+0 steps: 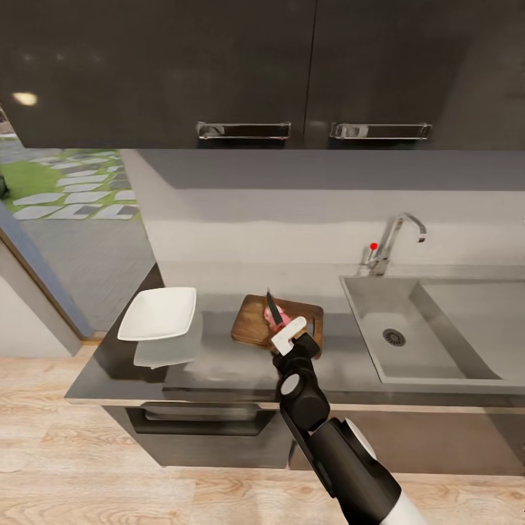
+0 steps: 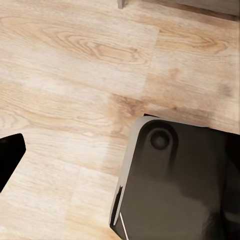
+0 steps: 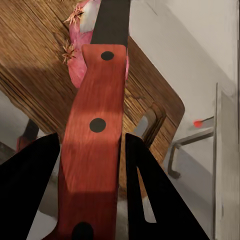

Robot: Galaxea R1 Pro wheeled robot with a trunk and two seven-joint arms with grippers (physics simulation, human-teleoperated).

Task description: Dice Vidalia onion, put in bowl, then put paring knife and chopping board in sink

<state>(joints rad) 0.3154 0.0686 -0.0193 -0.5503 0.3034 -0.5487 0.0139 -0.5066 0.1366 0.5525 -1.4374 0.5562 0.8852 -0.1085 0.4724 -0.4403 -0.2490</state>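
On the grey countertop point(image 1: 219, 364) lies the brown chopping board point(image 1: 251, 329), and the pinkish-red Vidalia onion point(image 1: 278, 316) rests on it. My right gripper point(image 1: 289, 334) is shut on the paring knife's red handle point(image 3: 92, 145). The dark blade point(image 1: 270, 302) points away from me over the onion point(image 3: 79, 55); I cannot tell whether it touches it. The board point(image 3: 35, 80) shows beneath the gripper point(image 3: 91, 137). Left of the board stands the white bowl point(image 1: 157, 313), empty. The steel sink point(image 1: 364, 310) is to the right, its basin empty. One black fingertip point(image 2: 9, 157) of my left gripper hangs over the floor.
The angular tap point(image 1: 390, 244) with its red dot stands behind the sink. Dark wall cabinets point(image 1: 240, 73) hang above the counter. A doorway at the left opens to a garden path point(image 1: 73, 189). Pale wood floor point(image 2: 75, 60) and a dark part of the robot point(image 2: 180, 185) lie below the left wrist.
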